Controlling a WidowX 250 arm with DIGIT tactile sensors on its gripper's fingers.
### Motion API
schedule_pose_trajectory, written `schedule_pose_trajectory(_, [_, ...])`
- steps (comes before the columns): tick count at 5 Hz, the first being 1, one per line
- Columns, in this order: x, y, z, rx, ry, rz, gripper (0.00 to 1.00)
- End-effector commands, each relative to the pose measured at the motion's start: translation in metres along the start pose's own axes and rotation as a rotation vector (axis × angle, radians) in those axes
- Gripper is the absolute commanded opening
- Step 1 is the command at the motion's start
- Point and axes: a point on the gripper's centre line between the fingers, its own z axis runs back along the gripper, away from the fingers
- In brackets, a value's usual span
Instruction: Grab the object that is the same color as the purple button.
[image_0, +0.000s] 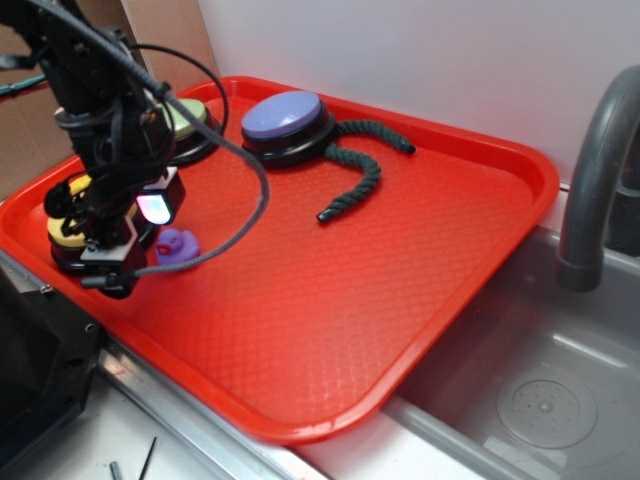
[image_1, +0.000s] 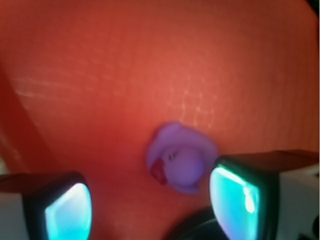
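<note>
A tiny purple rubber duck (image_0: 177, 245) with a reddish beak lies on the red tray (image_0: 330, 290) at the left. In the wrist view the duck (image_1: 181, 159) sits just ahead of the jaws, close to the right finger (image_1: 235, 195). My gripper (image_0: 140, 225) is open, low over the tray, right beside the duck; in the wrist view the gripper (image_1: 150, 207) holds nothing. The purple button (image_0: 284, 120) with a lavender dome on a black base stands at the tray's back.
A dark green rope (image_0: 360, 165) curls right of the purple button. A green-topped button (image_0: 190, 125) and a yellow-topped button (image_0: 72, 228) stand at the left, partly behind the arm. A sink (image_0: 540, 400) and grey faucet (image_0: 595, 170) are at the right.
</note>
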Motion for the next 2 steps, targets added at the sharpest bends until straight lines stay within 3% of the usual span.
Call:
schedule_pose_trajectory(1, [0.0239,0.0148,-0.0167,0.021,-0.011,-0.041,1.00])
schedule_pose_trajectory(2, [0.0235,0.0143,-0.0196,0.004,-0.004,-0.015,0.00])
